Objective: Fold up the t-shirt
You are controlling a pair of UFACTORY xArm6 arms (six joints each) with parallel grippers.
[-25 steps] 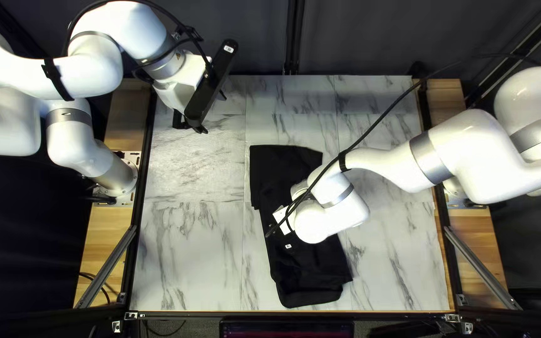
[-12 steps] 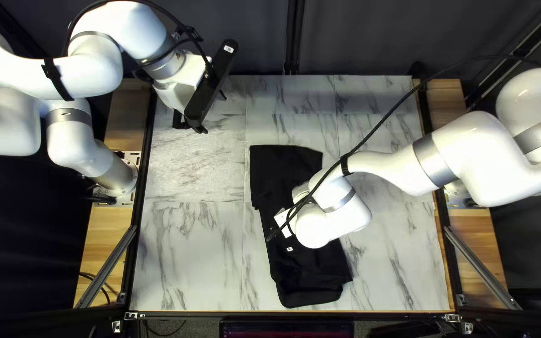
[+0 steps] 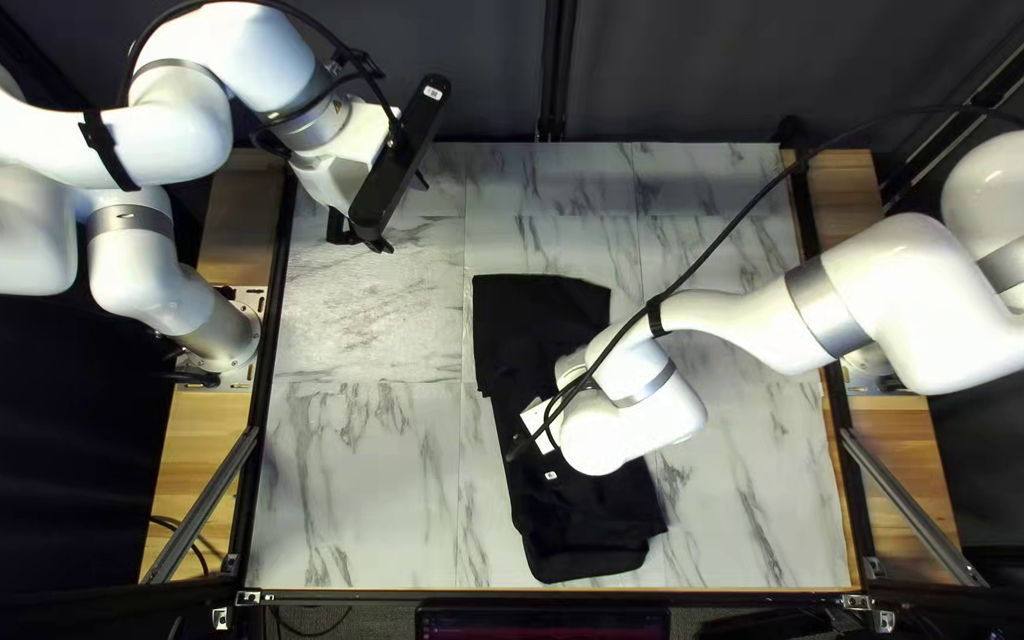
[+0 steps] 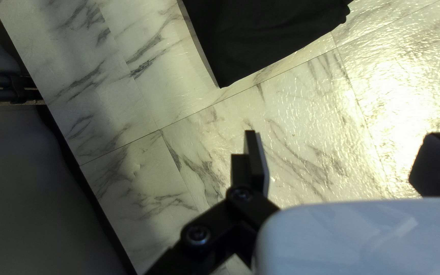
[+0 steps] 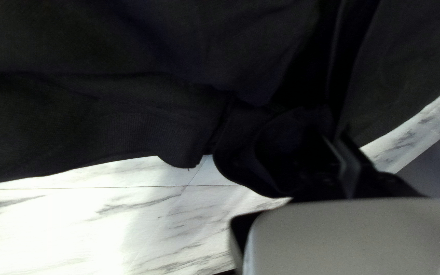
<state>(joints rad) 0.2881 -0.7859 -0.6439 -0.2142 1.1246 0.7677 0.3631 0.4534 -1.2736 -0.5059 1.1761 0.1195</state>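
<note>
Overhead, right arm and cable block part of shirt. Left gripper: wide, clear of shirt. Right gripper: cannot tell its hold.

The black, oblong cloth t-shirt lies on the white, grey-veined rectangular table, angling from mid-table toward the near edge. The black, two-fingered left tool is positioned above the table, left of the shirt and apart from it. The white-and-black right tool is located at the shirt's middle. The dark cloth curtain hangs behind the far edge.
</note>
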